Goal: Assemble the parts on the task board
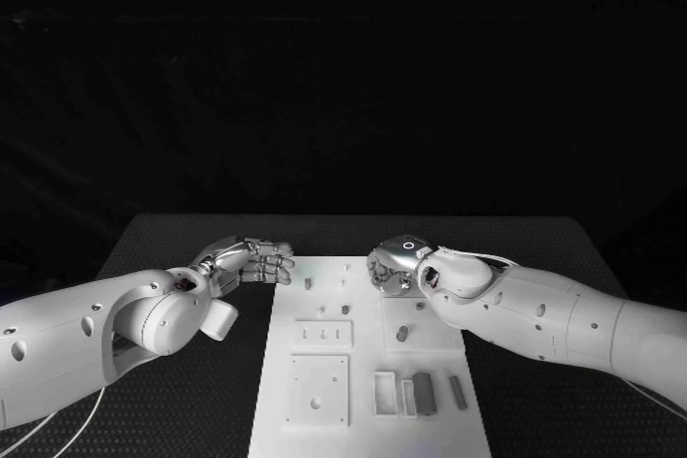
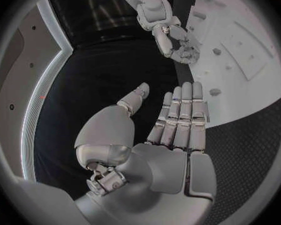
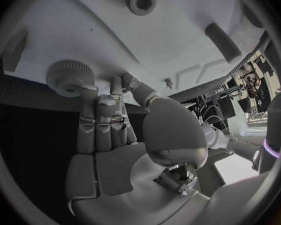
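- The task board (image 1: 365, 418) is lying in the middle of the black table (image 1: 172, 418), running from the near edge toward twelve o'clock.
- On the nearest part of the board a square plate (image 1: 318, 390) is sitting at about seven o'clock. Just beside it, toward five o'clock, a pale open frame (image 1: 384, 392), a dark grey bar (image 1: 424, 392) and a thinner grey bar (image 1: 457, 390) are lying side by side.
- A little farther, a smaller plate with slots (image 1: 323, 335) is lying near the middle of the board, and an oval grey part (image 1: 402, 333) is sitting at its three o'clock side.
- Farther again, a small peg (image 1: 345, 308) is standing on the board.
- The left hand (image 1: 252, 260) is staying at about ten o'clock, at the left edge of the board. In the left wrist view this hand (image 2: 172, 130) is showing straight fingers lying side by side with the thumb apart, and it is holding nothing.
- The right hand (image 1: 397, 269) is staying at about one o'clock, over the far right part of the board. In the right wrist view its fingertips (image 3: 90, 92) are touching a round ribbed knob (image 3: 70, 77) that is sitting at the edge of the board. I cannot tell if the hand is really gripping this knob or only resting against it.
- The left wrist view is also showing the right hand (image 2: 175, 40) with fingers curled down at the board's edge.
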